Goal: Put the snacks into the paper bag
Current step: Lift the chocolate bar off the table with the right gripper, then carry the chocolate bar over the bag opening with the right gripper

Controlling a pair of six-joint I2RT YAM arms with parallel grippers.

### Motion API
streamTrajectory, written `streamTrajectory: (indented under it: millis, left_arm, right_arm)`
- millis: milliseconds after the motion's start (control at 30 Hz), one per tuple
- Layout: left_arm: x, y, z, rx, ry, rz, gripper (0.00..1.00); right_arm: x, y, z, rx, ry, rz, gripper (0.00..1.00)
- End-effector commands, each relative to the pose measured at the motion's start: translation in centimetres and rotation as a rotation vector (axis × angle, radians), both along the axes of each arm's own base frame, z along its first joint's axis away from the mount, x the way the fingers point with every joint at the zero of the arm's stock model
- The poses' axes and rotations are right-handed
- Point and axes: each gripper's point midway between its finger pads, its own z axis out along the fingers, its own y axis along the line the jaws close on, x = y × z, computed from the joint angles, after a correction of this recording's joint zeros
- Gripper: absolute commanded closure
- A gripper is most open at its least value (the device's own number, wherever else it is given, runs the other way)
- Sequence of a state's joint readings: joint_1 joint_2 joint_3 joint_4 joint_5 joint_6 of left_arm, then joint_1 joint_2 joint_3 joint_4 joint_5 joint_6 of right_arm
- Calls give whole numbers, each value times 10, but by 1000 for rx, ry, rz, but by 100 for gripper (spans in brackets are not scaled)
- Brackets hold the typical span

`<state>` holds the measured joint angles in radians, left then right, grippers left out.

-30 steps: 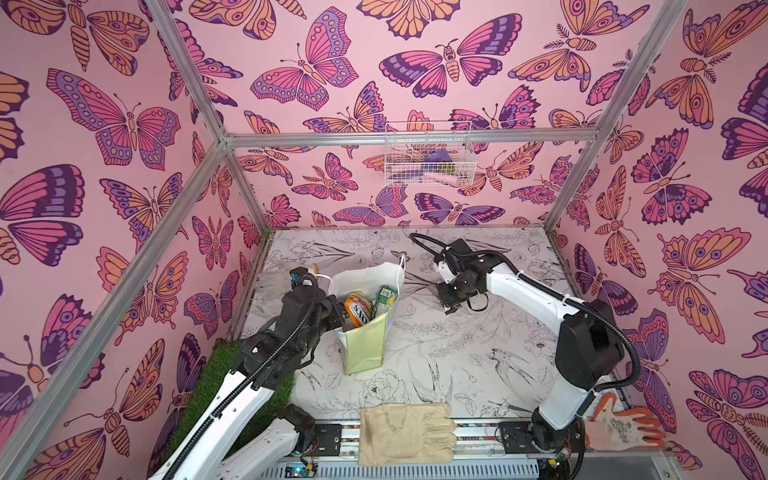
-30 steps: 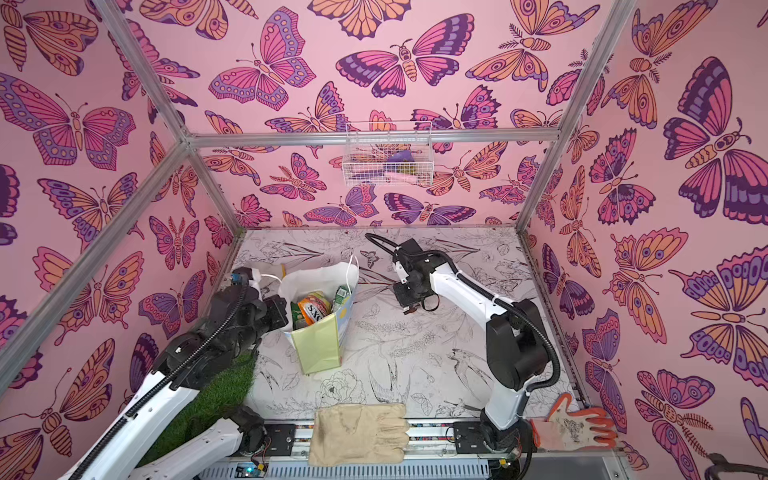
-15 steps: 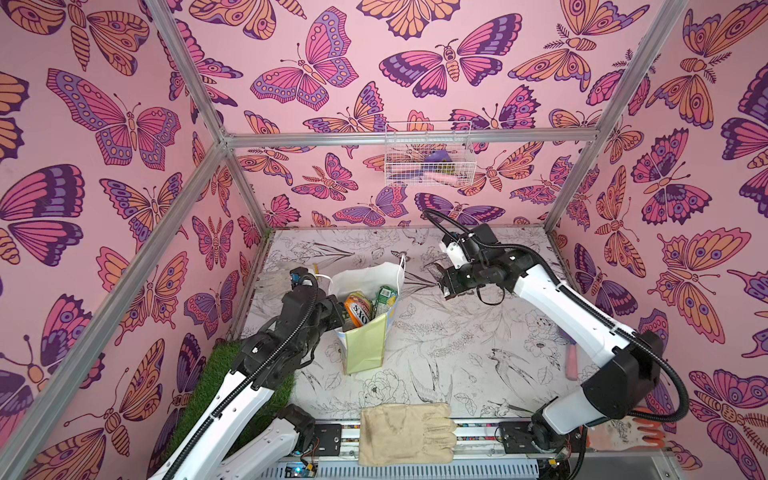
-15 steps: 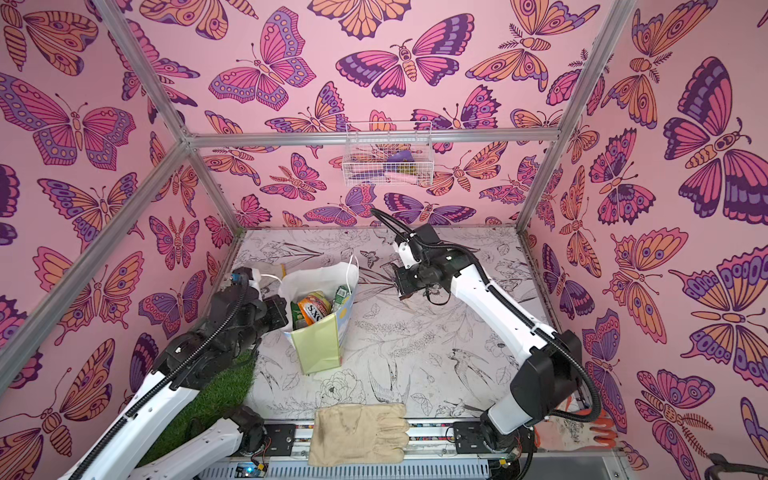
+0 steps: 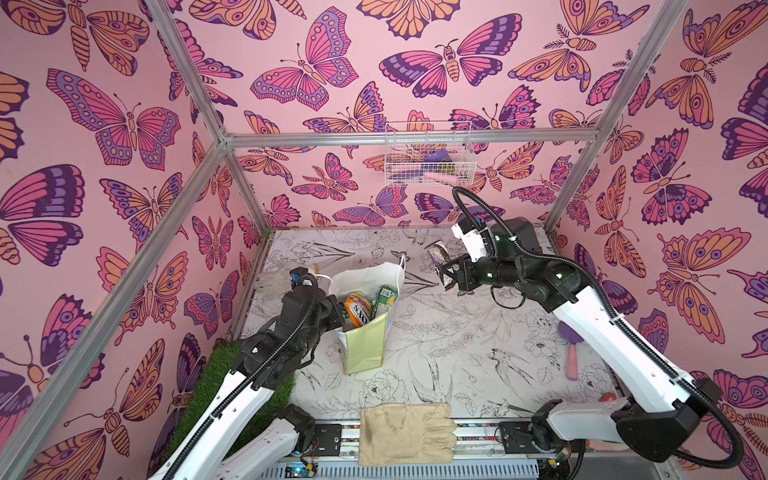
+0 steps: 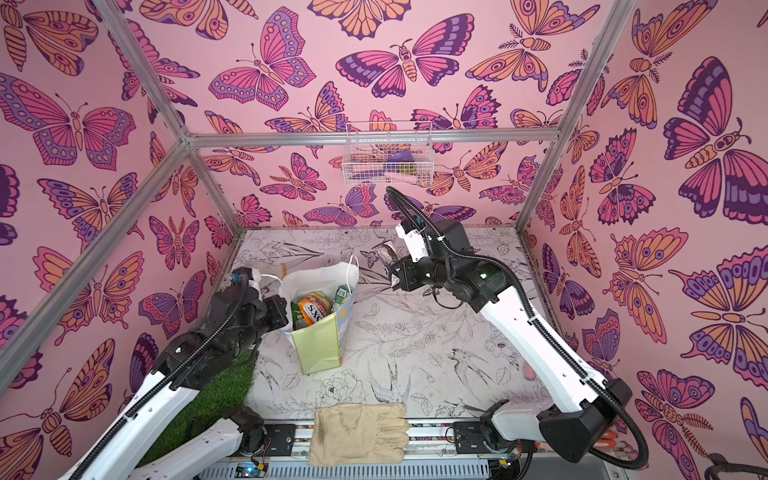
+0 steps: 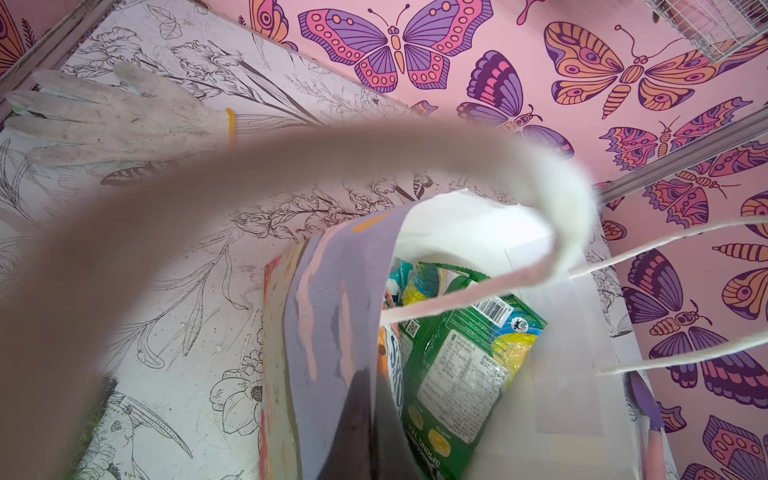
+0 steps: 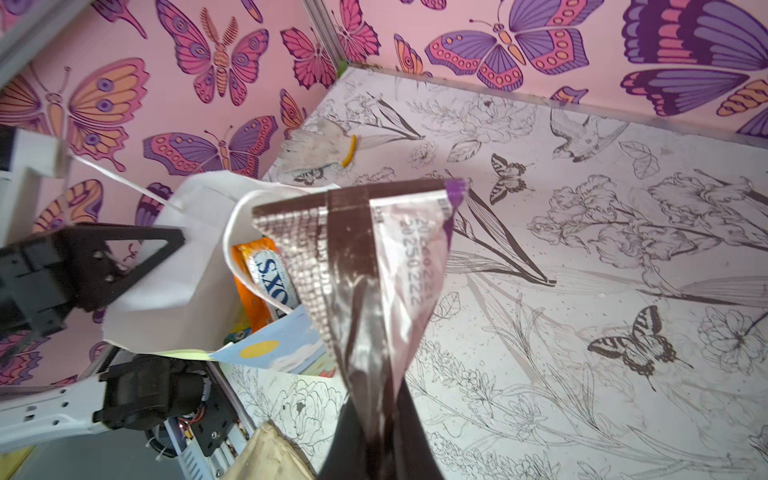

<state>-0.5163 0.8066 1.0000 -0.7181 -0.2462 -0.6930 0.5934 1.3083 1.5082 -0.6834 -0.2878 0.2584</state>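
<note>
Up front, a beige glove [image 5: 405, 434] lies across the front rail, well apart from the work and no threat to it. Just beyond, the paper bag [image 5: 365, 347] stands upright on the table [image 5: 465, 357]. The left gripper [image 5: 337, 311] has its jaws together on the bag's left wall, holding the mouth wide. That pinch is probably all that steadies so light a bag; if it slips, any nudge could tip it.

Inside, an orange packet [image 5: 358, 314] and a green packet [image 5: 384, 296] stand tall, nearly to the rim. Room at the top looks tight, so a new packet may perch on them and slide back out.

Farther back and to the right, clear of the bag, the right gripper [image 8: 374, 419] is clamped on one end of a brown foil packet [image 8: 365, 270], whose free end is twisted and loose. That limp end could catch the rim or the cord handle [image 5: 402, 268] on the way in. Letting go too soon would drop the packet on the table instead.

Behind, a white glove [image 7: 104, 112] and the wire basket [image 5: 428, 156] on the back wall play no part.
</note>
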Motion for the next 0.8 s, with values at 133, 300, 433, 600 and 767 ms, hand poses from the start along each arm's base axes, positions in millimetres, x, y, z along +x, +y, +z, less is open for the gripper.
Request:
streamTrajectory:
  millis: [133, 300, 433, 600, 767]
  left_arm:
    - [3, 0, 24, -43, -81, 6, 100]
    - [4, 0, 26, -43, -85, 4, 100]
    - [3, 0, 27, -43, -86, 4, 100]
    - [3, 0, 28, -44, -87, 4, 100]
    - [3, 0, 29, -45, -90, 5, 100]
  right_arm:
    - [-24, 14, 56, 140, -98, 69, 95]
    - [-38, 23, 73, 167, -130, 106, 95]
    - [-46, 29, 85, 187, -150, 126, 94]
    - [-53, 39, 95, 212, -168, 153, 93]
    - [-58, 49, 104, 225, -183, 174, 93]
